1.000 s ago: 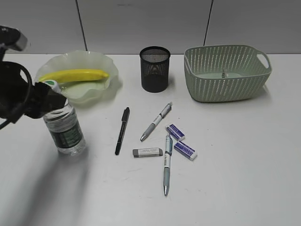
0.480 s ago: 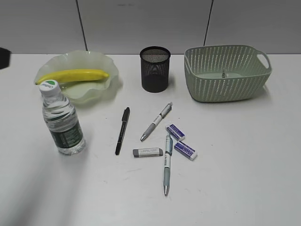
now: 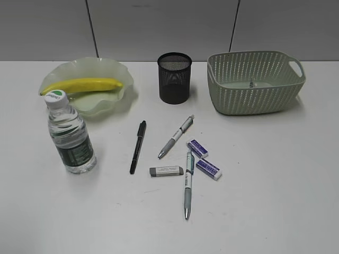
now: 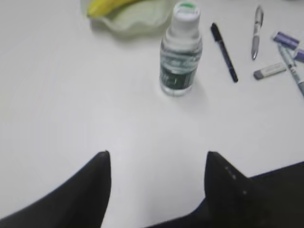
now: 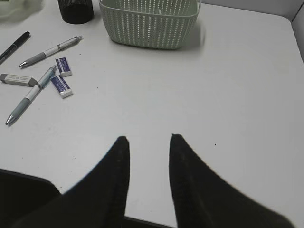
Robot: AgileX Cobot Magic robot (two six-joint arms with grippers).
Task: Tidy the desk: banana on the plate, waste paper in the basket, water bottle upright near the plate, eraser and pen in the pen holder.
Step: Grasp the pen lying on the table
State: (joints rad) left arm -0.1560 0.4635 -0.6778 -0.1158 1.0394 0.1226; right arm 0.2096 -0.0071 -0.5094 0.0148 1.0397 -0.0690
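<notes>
The banana [image 3: 82, 84] lies in the pale green plate [image 3: 111, 66] at the back left. The water bottle [image 3: 70, 135] stands upright in front of the plate; it also shows in the left wrist view [image 4: 179, 52]. A black pen [image 3: 137, 146], two grey pens [image 3: 176, 137] [image 3: 188, 182], a grey eraser [image 3: 166, 171] and two purple-labelled erasers [image 3: 197, 148] [image 3: 208, 169] lie mid-desk. The black mesh pen holder [image 3: 174, 77] and the basket [image 3: 254, 82] stand at the back; a small object lies inside the basket. My left gripper [image 4: 156, 159] is open over bare desk. My right gripper [image 5: 148, 141] is open, empty. Neither gripper shows in the exterior view.
The desk [image 3: 275, 201] is white. A grey panelled wall [image 3: 159, 26] runs behind the desk's far edge. The desk's near edge shows in the right wrist view [image 5: 28, 178].
My left arm has let go of the upright water bottle and drawn back out of the exterior view to the left. Nothing else moved.
</notes>
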